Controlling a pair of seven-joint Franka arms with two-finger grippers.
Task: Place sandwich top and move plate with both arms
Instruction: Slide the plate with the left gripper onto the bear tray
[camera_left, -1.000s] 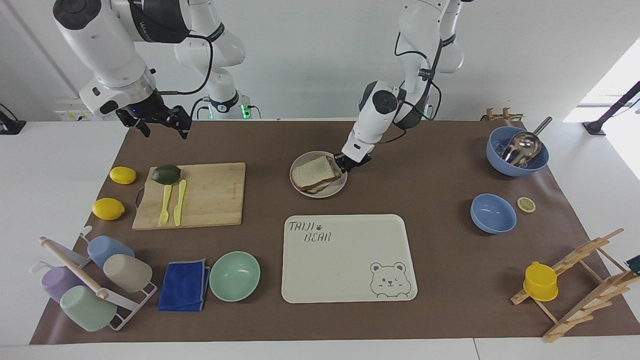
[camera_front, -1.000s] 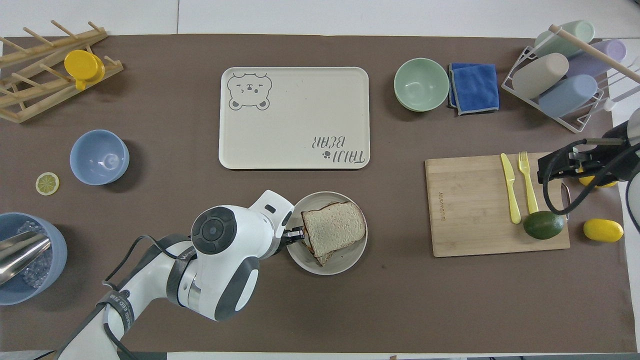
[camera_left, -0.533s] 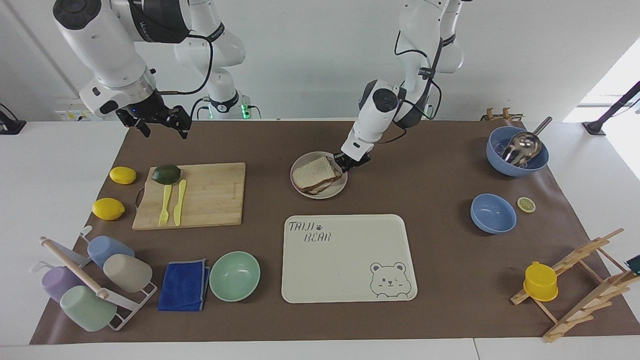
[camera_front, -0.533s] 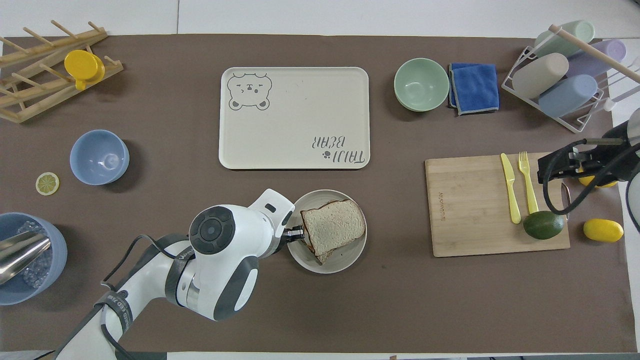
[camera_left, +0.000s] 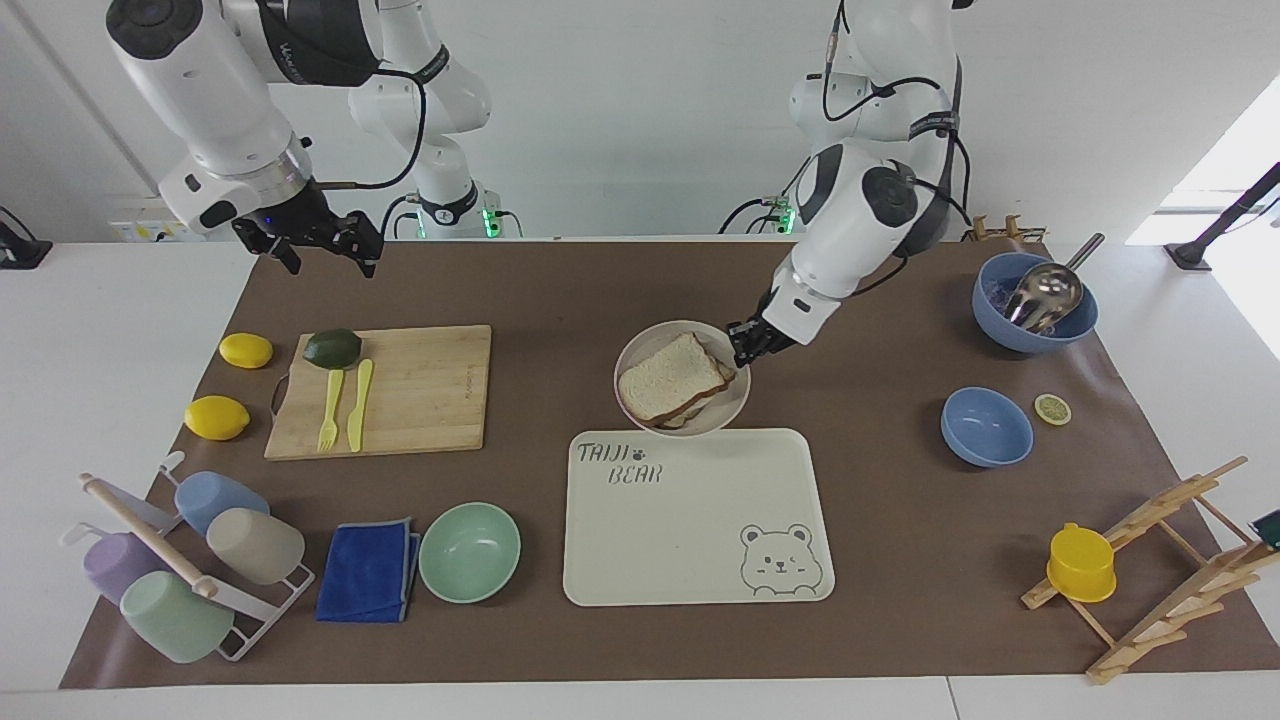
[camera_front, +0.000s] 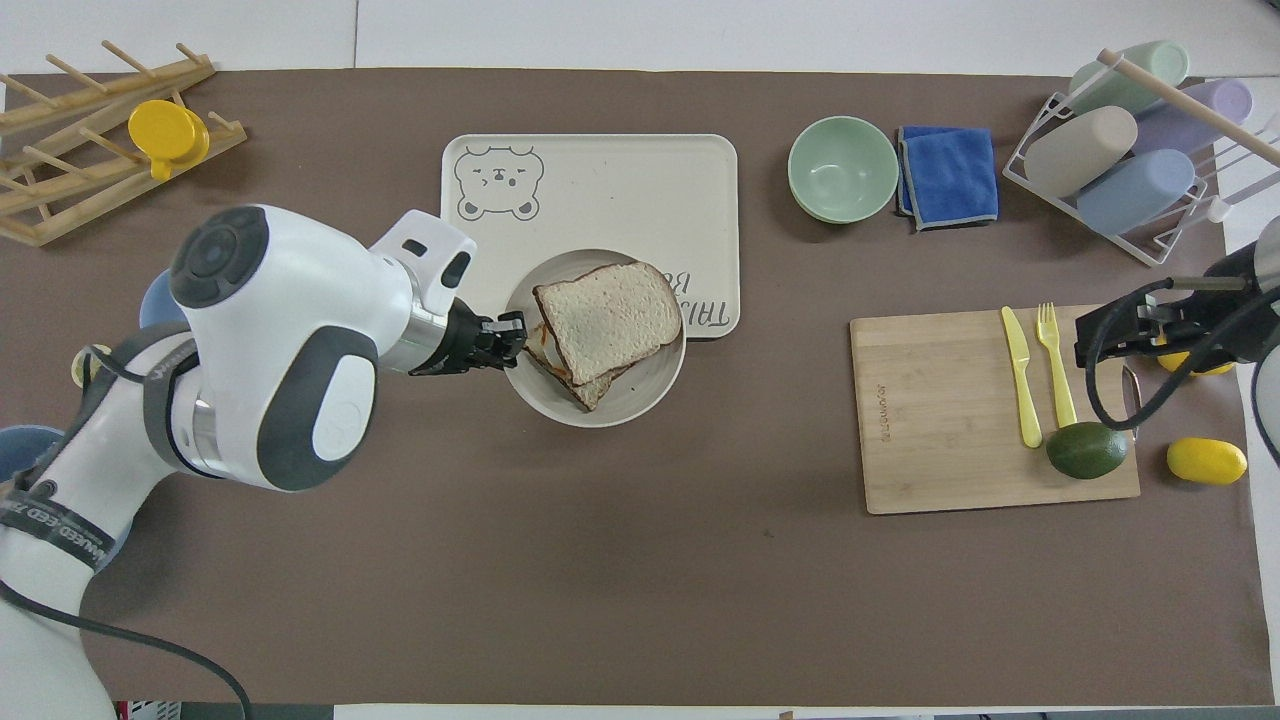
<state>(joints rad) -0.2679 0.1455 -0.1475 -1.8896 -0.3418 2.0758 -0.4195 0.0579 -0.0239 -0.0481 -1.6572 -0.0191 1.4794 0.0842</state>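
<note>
The sandwich top (camera_left: 672, 378), a pale speckled slice with a brown crust, lies on a toasted slice on the light-grey plate (camera_left: 660, 338). My left gripper (camera_left: 745, 345) is shut on the plate's rim at the left arm's side and holds the plate in the air over the robot-side edge of the cream bear tray (camera_left: 700, 540). In the overhead view the left gripper (camera_front: 515, 335) pinches the plate (camera_front: 640, 390) with the sandwich top (camera_front: 608, 318) on it. My right gripper (camera_left: 330, 262) waits open and empty, raised over the right arm's end of the table (camera_front: 1100, 340).
A wooden cutting board (camera_left: 420, 390) with a yellow fork, a knife and an avocado lies toward the right arm's end, two lemons beside it. A mint-green bowl (camera_left: 469, 552) and a blue cloth sit beside the tray. Blue bowls (camera_left: 986, 427) stand toward the left arm's end.
My left gripper has lifted the plate with the sandwich off the table and carried it away from the robots, to over the tray's edge. The right arm has not moved.
</note>
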